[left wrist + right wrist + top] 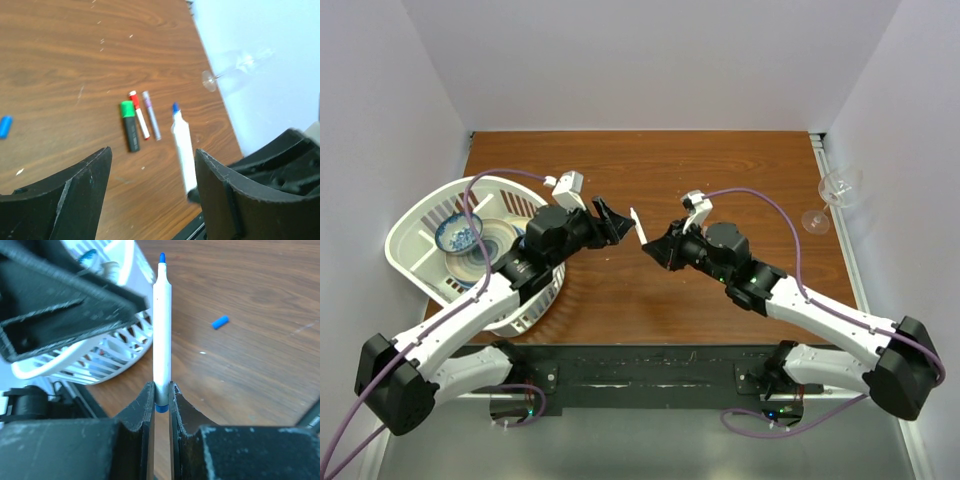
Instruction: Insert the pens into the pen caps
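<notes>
Item, in hand: blue-tipped white pen [162, 325], uncapped, pinched at its tail end by the right gripper [161, 390], whose fingers are pressed together on the barrel. It is held clear of the table [75, 60], writing tip pointing toward the left arm. Item, loose: blue cap [220, 322], lying on its side on the bare wood, well apart from the pen and touched by neither arm. Item, unoccupied: left gripper [617, 224], fingers spread and holding nothing, poised just beside the held pen's tip. Items, set down together mid-table: black marker [132, 131] with a green cap [127, 109] seated on one end, judged finished; just beside it a red-ended white pen [141, 122], which looks capped in red, though the blur leaves this unsure; next to that a thin grey pen [152, 122] with a darker end, its cap state not readable. Surroundings: white basket [420, 215] of dishes at the left edge, wine glass [840, 188] standing upright at the far right. Progress, as a judgement: roughly two of four pairings look complete, the grey pen's being unreadable. The blue pair is outstanding, with the pen presented but its cap not yet picked up, so taking the pen with the free left tool, then fetching that cap and pressing it onto the tip is what is left for it.
</notes>
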